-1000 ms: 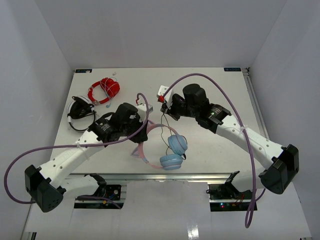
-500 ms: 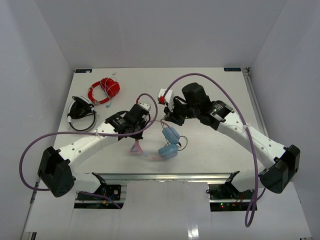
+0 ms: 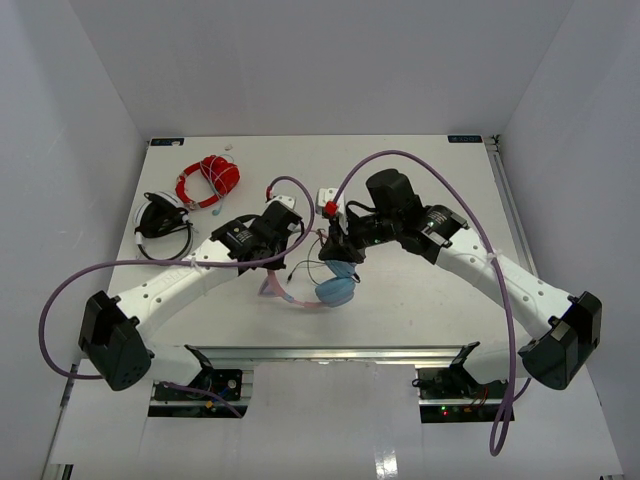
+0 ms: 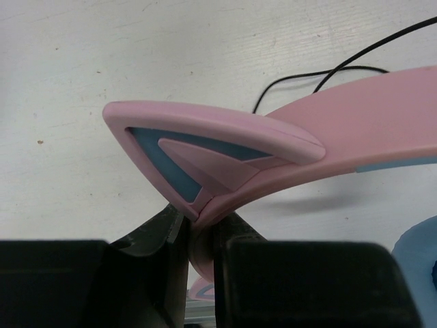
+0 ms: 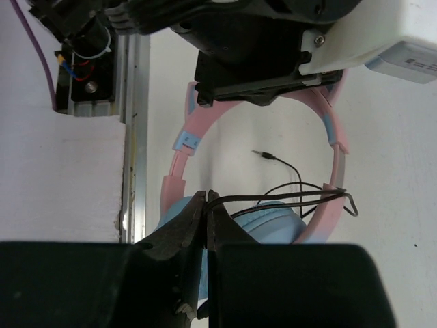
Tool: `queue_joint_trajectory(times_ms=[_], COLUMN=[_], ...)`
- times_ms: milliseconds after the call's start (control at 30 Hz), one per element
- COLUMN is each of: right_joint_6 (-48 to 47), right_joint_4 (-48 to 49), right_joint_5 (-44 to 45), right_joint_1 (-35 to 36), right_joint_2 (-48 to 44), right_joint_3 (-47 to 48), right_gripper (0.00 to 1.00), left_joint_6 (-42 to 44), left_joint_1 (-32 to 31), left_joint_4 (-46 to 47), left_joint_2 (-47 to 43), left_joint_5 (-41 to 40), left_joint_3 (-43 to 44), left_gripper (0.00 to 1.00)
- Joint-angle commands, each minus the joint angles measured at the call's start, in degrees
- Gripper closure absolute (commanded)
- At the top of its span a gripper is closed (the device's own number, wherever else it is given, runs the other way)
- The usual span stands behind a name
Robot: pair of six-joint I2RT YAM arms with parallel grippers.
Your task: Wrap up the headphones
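The headband point(image 4: 382, 109) of the headphones point(image 3: 338, 291) is clamped by left fingers point(image 4: 160, 236) at cat ear point(image 4: 205, 147) | cable point(image 5: 273, 198) is pinched by right fingers point(image 5: 184, 229).

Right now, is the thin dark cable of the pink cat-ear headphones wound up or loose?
Loose. The thin dark cable hangs in open loops from the headphones, plug end free; the right gripper pinches one strand.
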Motion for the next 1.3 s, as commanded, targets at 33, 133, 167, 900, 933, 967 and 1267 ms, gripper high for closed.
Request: queue_joint_trajectory(times_ms=[33,133,167,900,933,967,1267], right_joint_6=[0.3,0.1,0.0,15.9,16.9,17.8,22.0], right_joint_4=[4.8,7.8,8.8,36.7,38.3,39.9,49.2], right_joint_5=[-16.9,-20.4,-21.6,-31.2,-31.6,-32.1,-30.4], right_joint_1=[0.8,0.8,0.8,0.9,0.8,0.8,1.1], right_joint_2=[-1.3,-1.6,-1.8,-8.6,-9.1,-9.6,-13.6], right_joint_3=[0.1,-1.6,-2.4,-20.0,-20.9,-21.7,-28.9], right_gripper=[0.91,0.85,0.83,0.83,0.83,0.82,0.86], left_joint_6=[-3.5,-3.7,-3.8,-5.8,-5.9,-5.9,-6.4], left_joint_1=[0.8,0.7,0.7,5.4,5.8,6.1,8.9], left_joint_4=[-0.8,-1.0,-1.0,-1.7,-1.8,-2.0,-2.0], left_joint_2=[-2.8,-3.4,-3.6,-0.8,-0.8,-0.7,-1.0], left_joint_5=[-5.1,-5.2,-5.3,-4.2,-4.2,-4.2,-2.4], left_joint_3=[2.8,2.9,3.0,13.1,13.4,13.7,16.2], left_gripper=[1.0,1.0,1.0,1.0,1.0,1.0,1.0])
